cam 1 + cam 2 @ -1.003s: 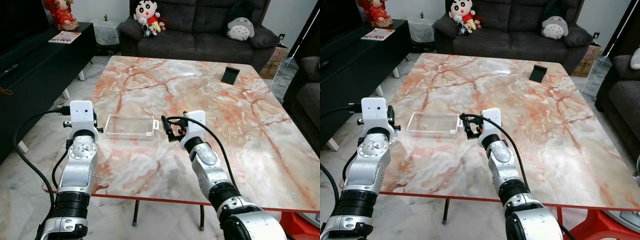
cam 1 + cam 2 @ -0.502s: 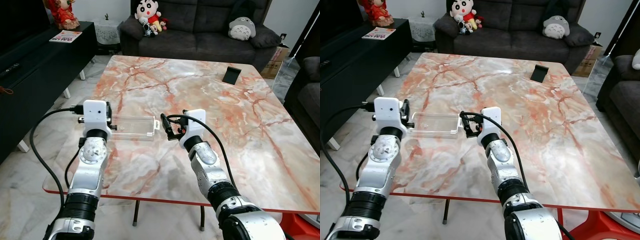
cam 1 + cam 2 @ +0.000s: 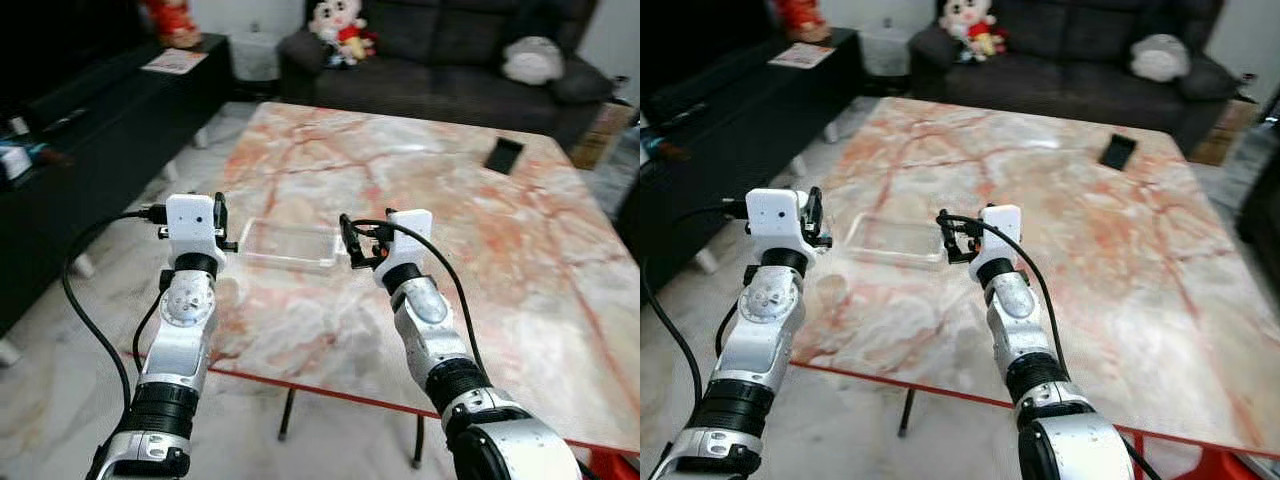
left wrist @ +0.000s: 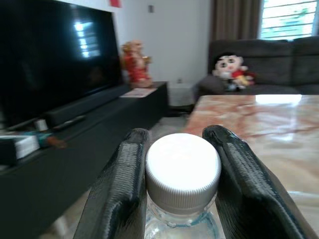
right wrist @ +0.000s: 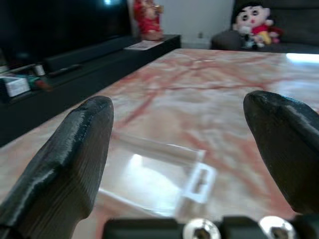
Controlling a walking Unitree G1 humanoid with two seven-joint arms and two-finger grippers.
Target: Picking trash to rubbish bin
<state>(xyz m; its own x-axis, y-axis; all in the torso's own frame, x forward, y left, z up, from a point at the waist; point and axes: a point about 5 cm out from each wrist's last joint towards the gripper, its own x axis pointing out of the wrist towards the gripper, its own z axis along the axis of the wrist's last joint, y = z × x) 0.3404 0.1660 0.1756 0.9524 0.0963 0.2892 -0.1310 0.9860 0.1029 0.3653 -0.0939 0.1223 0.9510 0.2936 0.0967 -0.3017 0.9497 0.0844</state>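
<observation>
The left gripper [image 4: 182, 189] is at the near left edge of the marble worktop [image 3: 470, 220], and its two black fingers [image 4: 122, 189] are closed around the neck of a clear bottle [image 4: 182, 172] with a white cap, one finger on each side just below the cap. The right gripper [image 5: 189, 149] is over the worktop, near the middle of its near part, with its fingers [image 5: 70, 154] spread wide and holding nothing. Between the two grippers a clear plastic box [image 3: 290, 245] lies flat on the worktop, just in front of the right gripper. A small black object [image 3: 502, 155] lies on the far right part of the worktop. Behind the worktop is a dark sofa [image 3: 450, 70] with soft toys [image 3: 343, 22], and on the left a black TV cabinet [image 3: 100, 110].
</observation>
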